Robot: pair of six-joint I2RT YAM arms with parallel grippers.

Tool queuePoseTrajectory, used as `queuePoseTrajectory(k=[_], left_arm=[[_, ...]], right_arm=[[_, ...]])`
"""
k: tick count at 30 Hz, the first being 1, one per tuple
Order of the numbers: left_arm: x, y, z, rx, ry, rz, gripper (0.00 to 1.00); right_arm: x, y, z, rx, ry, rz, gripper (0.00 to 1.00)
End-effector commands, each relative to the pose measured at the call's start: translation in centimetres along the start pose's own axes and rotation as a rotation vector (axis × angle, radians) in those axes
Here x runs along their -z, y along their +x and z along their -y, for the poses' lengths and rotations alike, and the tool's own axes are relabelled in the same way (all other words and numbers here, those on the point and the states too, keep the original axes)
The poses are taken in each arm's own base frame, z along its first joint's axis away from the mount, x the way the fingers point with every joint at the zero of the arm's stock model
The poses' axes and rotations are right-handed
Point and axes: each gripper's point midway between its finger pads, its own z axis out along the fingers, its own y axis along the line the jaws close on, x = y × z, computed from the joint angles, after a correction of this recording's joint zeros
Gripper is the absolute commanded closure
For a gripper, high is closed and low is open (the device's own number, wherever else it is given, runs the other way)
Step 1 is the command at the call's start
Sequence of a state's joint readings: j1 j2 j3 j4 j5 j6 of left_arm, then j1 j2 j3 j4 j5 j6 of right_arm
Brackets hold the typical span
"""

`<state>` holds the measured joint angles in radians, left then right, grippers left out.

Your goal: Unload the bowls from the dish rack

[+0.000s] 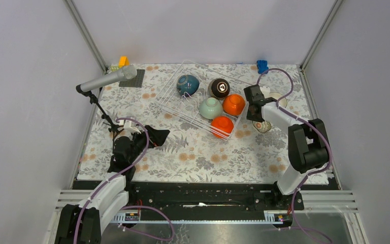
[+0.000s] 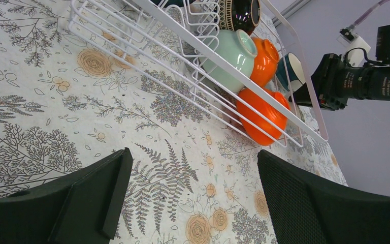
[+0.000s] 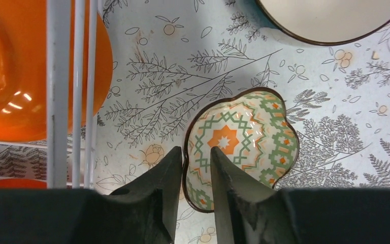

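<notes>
— While my right gripper (image 3: 195, 157) is opening over the bowl (image 3: 241, 137) at its rim, it's sitting on the cloth (image 3: 335, 168) just beside the rack (image 3: 61, 76).
— Handling how?
— I'm judging it rigid, slick, chippable (glazed ceramic), so I'm favouring the rim. My left gripper (image 2: 193, 160) is hanging spread.

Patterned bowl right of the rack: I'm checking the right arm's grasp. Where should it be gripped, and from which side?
By its rim, from above. The patterned bowl stands upright and open, so its thin scalloped wall fits between the fingers of the right gripper, one inside, one outside.
</notes>
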<state>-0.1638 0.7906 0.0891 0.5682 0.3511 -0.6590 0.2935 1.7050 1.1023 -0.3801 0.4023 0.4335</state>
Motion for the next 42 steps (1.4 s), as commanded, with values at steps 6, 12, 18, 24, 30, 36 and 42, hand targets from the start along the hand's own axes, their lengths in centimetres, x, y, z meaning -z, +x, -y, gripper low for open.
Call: queuePoseTrajectory(k=[6, 12, 18, 24, 30, 36, 42], left_arm=[[-0.1, -1.2, 0.6, -0.03, 0.02, 0.041, 0.01], [-0.1, -1.2, 0.7, -0.031, 0.025, 0.041, 0.01], [-0.1, -1.1, 0.7, -0.027, 0.025, 0.037, 0.01], [-0.1, -1.0, 0.6, -0.031, 0.024, 0.037, 0.01], [-0.1, -0.9, 0.6, -0.027, 0.027, 0.033, 0.01], [-0.2, -0.8, 0.6, -0.021, 0.032, 0.028, 0.01], [-0.3, -0.6, 0.5, -0.018, 0.029, 0.024, 0.01]], right_arm=[[7.2, -5.9, 0.4, -0.045, -0.115, 0.2, 0.58], [12.9, -6.9, -5.1, 0.037, -0.518, 0.245, 0.39], [15.6, -6.3, -11.6, 0.21, -0.661, 0.241, 0.25], [14.2, -5.8, -15.6, 0.291, -0.589, 0.226, 0.02], [11.9, -5.7, -18.3, 0.362, -0.491, 0.187, 0.0], [11.2, -5.7, -21.2, 0.423, -0.499, 0.206, 0.01], [12.4, -7.5, -24.9, 0.318, -0.622, 0.235, 0.03]])
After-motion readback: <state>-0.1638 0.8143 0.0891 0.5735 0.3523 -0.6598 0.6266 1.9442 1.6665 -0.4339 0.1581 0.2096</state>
